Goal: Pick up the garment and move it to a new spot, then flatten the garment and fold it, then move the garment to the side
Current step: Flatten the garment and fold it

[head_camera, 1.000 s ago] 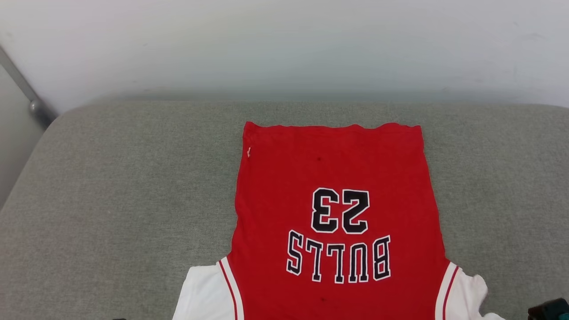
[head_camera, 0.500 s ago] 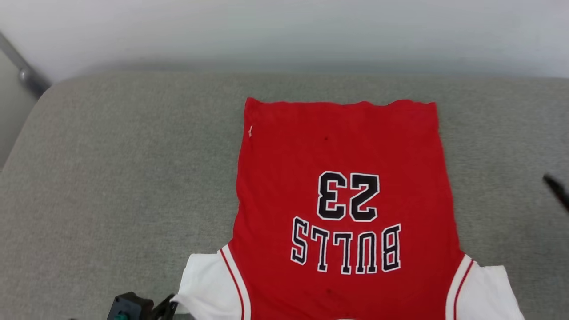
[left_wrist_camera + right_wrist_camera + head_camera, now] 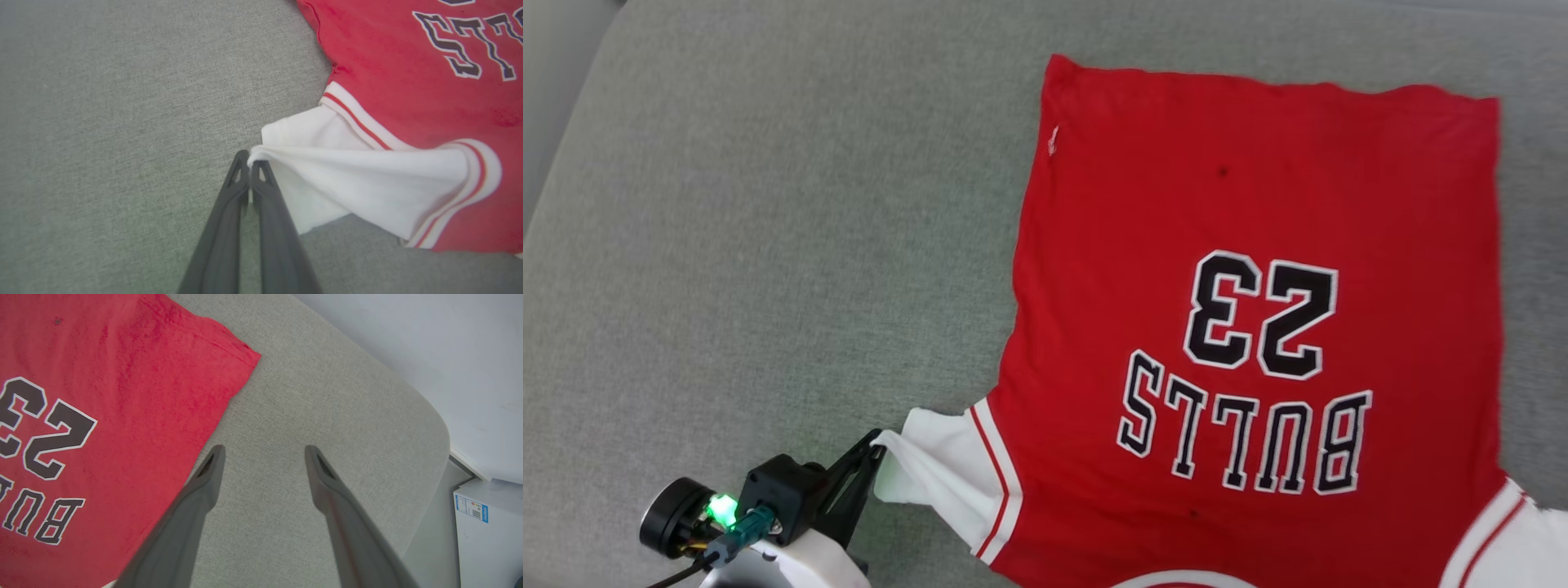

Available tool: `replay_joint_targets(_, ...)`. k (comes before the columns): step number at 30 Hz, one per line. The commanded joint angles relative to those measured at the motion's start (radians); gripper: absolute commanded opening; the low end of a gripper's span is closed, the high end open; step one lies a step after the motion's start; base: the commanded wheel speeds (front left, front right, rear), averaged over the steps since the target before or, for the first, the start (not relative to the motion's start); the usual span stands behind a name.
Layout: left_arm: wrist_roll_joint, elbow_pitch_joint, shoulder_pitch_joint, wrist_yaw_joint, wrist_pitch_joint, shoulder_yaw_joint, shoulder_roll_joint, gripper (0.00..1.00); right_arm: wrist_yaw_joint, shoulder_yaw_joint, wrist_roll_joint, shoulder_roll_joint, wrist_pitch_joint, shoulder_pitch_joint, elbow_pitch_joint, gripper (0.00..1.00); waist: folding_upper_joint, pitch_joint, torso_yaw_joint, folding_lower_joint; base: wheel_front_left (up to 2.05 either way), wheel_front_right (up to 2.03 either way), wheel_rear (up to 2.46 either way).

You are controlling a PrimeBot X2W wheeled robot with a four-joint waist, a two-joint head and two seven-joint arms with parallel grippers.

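Cushion (image 3: 727, 245), grey and woven, under everything, with bare room out to the robot's left. On it, garment (image 3: 1258, 188), red, spread front-up across the right of the head view, lettering upside down from the robot's side, hem far, collar near. Long axis running away from the robot, body nearly flat.

Nearer in, white sleeve (image 3: 939, 469) on the robot's left side, raised off the cushion and drawn into a taut ridge toward the upper left. At the ridge's tip, left gripper (image 3: 876, 447), fingers pressed together with a pinch of sleeve edge clamped between the tips.

Right gripper (image 3: 263, 451), spread wide and holding nothing, above the cushion just beside the garment's right-hand edge, short of the far hem corner.

Probably the flattening step. Turns on direction: shirt body up and to the right of the pinched tip, so a pull away from it, across the long axis, likely to straighten the sleeve. A pull along the axis more likely to drag the whole shirt. Left arm plainly nearer this sleeve; right arm nearer the other sleeve (image 3: 1527, 539).
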Motion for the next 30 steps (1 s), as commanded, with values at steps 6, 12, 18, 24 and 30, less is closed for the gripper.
replay_joint_targets(6, 0.042, -0.002, -0.052, -0.008, -0.010, 0.012, -0.033, 0.00, -0.001, 0.003, -0.084, 0.062, 0.168, -0.150, 0.101, 1.00, -0.0001, 0.154, 0.088, -0.0002, 0.00, 0.00, 0.00)
replay_joint_targets(12, 0.070, 0.008, -0.095, -0.031, -0.010, 0.019, -0.079, 0.00, -0.001, -0.059, -0.157, 0.120, 0.199, -0.165, 0.185, 1.00, -0.0001, 0.234, 0.128, -0.0002, 0.00, 0.00, 0.00)
replay_joint_targets(18, 0.085, 0.022, -0.109, -0.036, -0.009, 0.034, -0.086, 0.00, -0.001, -0.095, -0.194, 0.161, 0.187, -0.080, 0.225, 1.00, -0.0001, 0.279, 0.146, -0.0002, 0.00, 0.00, 0.00)
replay_joint_targets(24, 0.091, 0.027, -0.101, -0.035, -0.012, 0.050, -0.087, 0.00, -0.001, -0.096, -0.199, 0.185, 0.173, -0.020, 0.211, 0.00, -0.0001, 0.281, 0.144, -0.0002, 0.00, 0.00, 0.00)
replay_joint_targets(30, 0.081, 0.046, -0.059, -0.038, -0.015, 0.055, -0.089, 0.00, -0.001, -0.104, -0.200, 0.180, 0.112, -0.052, 0.190, 0.00, -0.0001, 0.210, 0.114, -0.0002, 0.00, 0.00, 0.00)
